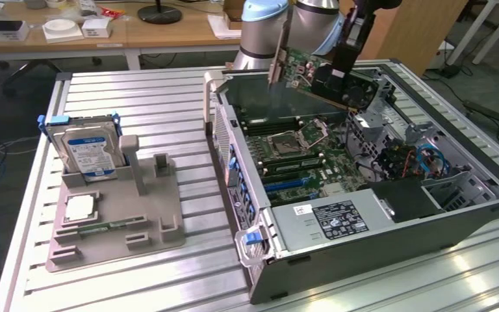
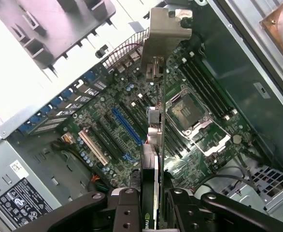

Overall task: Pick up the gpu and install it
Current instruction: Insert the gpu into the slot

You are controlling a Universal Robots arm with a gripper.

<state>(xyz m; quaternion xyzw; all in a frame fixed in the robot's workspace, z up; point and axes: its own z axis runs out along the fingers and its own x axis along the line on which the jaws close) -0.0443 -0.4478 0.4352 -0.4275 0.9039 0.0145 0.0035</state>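
- Gpu [image 1: 314, 75] hangs tilted above the open case [image 1: 388, 250], at about 1 o'clock from the CPU socket [image 1: 284, 144] in the exterior view, not seated in any slot.
- Pincer [image 2: 153, 195]: narrow, clamped on the card's edge, one finger either side.
- From the wrist I get the card edge-on, so its faces are hidden.
- Arm is cut off at 12 o'clock in the exterior view.

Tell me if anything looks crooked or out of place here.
Nothing looks damaged or spilled. Only the thin flat expansion card with a silvery bracket stands out: the gripper holds it above the open grey case, not in a slot.
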